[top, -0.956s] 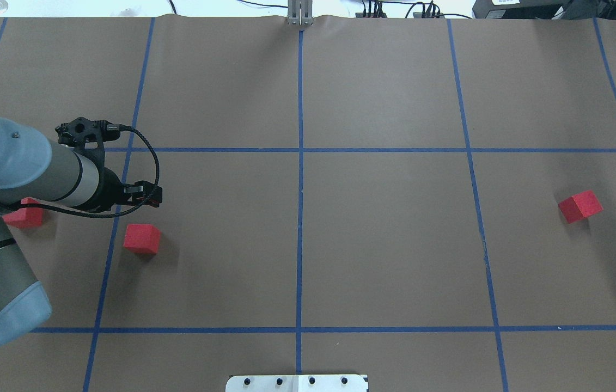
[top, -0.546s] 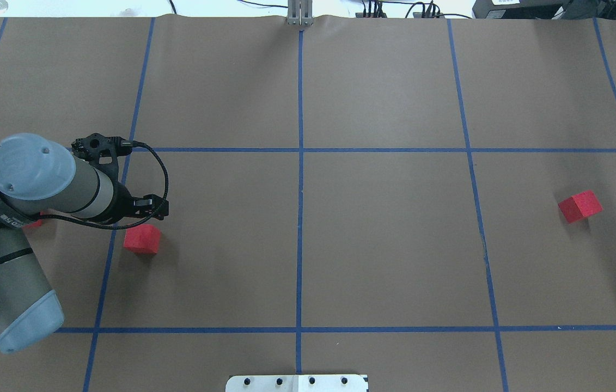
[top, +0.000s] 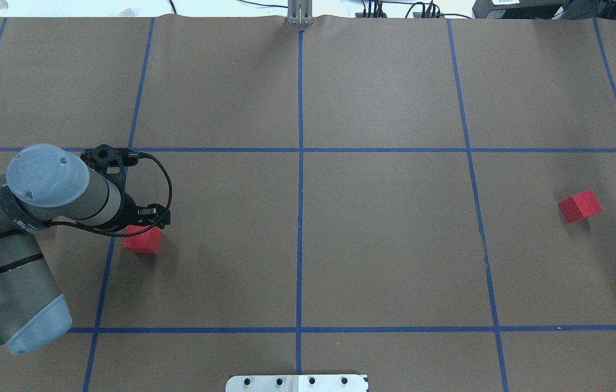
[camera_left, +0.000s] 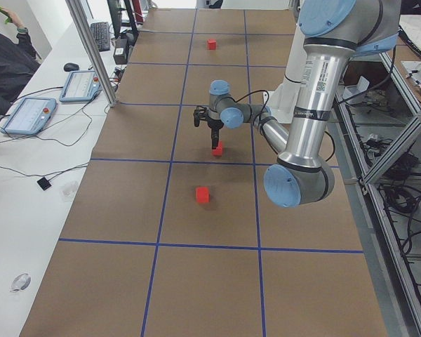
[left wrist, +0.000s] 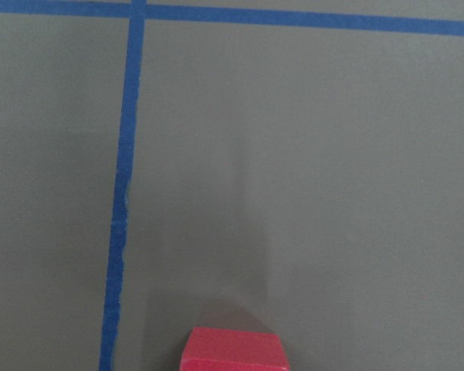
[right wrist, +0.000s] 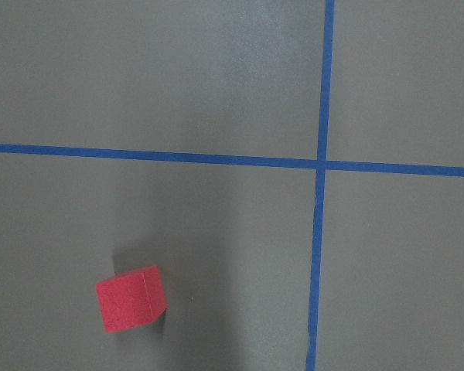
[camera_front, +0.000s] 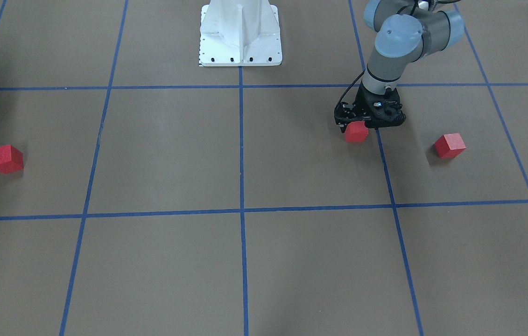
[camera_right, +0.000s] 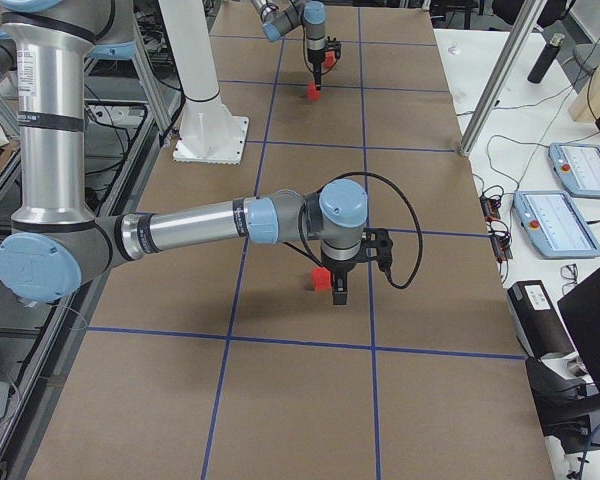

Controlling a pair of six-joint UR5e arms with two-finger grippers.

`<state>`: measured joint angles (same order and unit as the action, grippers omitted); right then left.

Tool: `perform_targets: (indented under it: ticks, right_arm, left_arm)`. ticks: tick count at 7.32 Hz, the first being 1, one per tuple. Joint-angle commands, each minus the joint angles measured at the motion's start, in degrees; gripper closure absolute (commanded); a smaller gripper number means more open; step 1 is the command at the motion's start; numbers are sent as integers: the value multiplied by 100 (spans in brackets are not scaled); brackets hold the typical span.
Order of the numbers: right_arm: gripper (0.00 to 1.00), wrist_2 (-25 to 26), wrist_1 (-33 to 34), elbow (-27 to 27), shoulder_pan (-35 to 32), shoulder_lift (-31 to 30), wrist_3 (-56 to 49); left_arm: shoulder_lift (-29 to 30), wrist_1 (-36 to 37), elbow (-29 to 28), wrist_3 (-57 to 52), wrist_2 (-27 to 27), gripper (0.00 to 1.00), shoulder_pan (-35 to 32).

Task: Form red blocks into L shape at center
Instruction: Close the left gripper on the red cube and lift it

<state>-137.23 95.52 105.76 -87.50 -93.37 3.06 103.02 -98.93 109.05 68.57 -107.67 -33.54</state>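
Three red blocks lie far from the center [top: 300, 239]. One block [top: 143, 241] lies just right of the left blue line, also in the front view [camera_front: 356, 132] and at the bottom edge of the left wrist view [left wrist: 232, 352]. My left gripper [top: 150, 218] hangs just behind it and above it, fingers apart, holding nothing. A second block [camera_front: 449, 145] lies further left, hidden under my arm in the overhead view. The third block [top: 580, 207] lies far right, also in the right wrist view [right wrist: 131, 297]. My right gripper [camera_right: 337, 290] shows only in the exterior right view, open and holding nothing.
The white metal base [camera_front: 240, 32] stands at the robot's edge on the middle line. A metal post [top: 300, 13] stands at the far edge. Tablets and cables lie on the side table [camera_left: 28, 116] beyond the brown surface.
My left arm has come down, lowering the gripper toward the block by the left line. The arm now covers the far-left block. No block has moved.
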Motion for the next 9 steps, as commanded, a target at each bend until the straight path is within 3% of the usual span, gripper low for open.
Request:
perform_targets:
  ticks: [1,2,3,4,5,6,7,9]
  right_arm:
    - [1,30,10,-3,31,-6,-7]
    - [1,30,10,-3,31,-6,-7]
    - [1,30,10,-3,31,-6,-7]
    - [1,30,10,5,31,-6,-7]
    - [1,30,10,6,31,3,2]
    - [1,21,10,6,31,3,2]
    - [1,21,2,6,31,12,2]
    - [1,-5,-7,32,31,-14,45]
  left_arm:
    - [-1,-21,-102,-1,1,1,58]
    - [8,-21,-172,-1,-8,2,93]
    - [16,-30,-260,-1,-17,13,93]
    - [43,-21,-313,-1,-26,29,102]
    - [104,-12,-392,-1,-69,53,119]
    - [148,22,-306,7,-122,91,119]
    - [174,40,-87,7,-584,100,93]
    - [917,136,-216,7,-703,100,-231]
